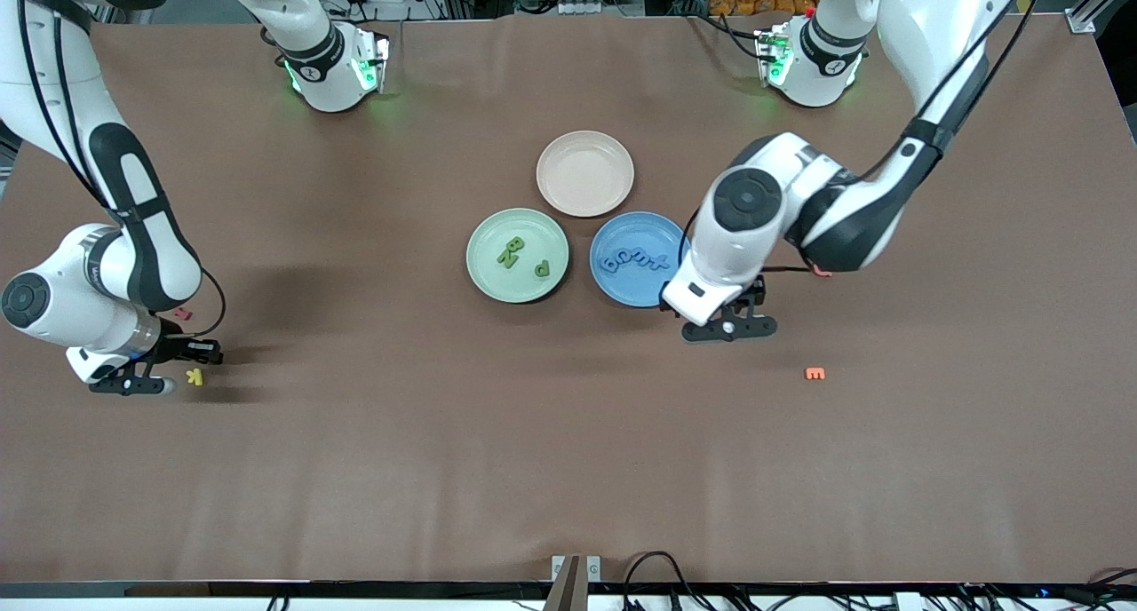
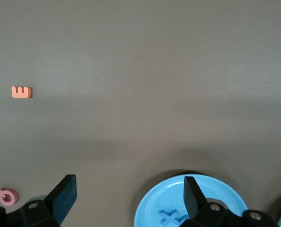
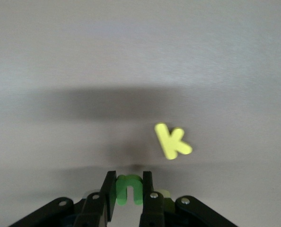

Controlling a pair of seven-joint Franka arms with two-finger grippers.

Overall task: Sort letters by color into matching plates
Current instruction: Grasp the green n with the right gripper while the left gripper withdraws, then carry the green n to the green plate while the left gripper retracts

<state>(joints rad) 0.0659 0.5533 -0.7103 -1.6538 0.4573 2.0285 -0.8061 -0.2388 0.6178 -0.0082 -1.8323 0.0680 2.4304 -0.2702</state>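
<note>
My right gripper (image 3: 129, 176) is shut on a small green letter (image 3: 129, 188), pinched between both fingers low over the table at the right arm's end, next to a yellow K (image 3: 172, 141). In the front view that gripper (image 1: 147, 385) hides the letter. The mint green plate (image 1: 487, 272) holds three green letters (image 1: 511, 251). The blue plate (image 1: 613, 284) beside it holds several blue letters (image 1: 632, 261). My left gripper (image 1: 728, 329) hangs open and empty over the blue plate's edge (image 2: 152, 208), with a blue X (image 2: 171, 218) by one finger.
A bare beige-pink plate (image 1: 585, 173) sits farther from the front camera than the two other plates. An orange M (image 1: 814, 373) and a pink ring-shaped letter (image 2: 8, 196) lie toward the left arm's end. The yellow K (image 1: 194, 376) and a pink letter (image 1: 182, 313) lie near my right gripper.
</note>
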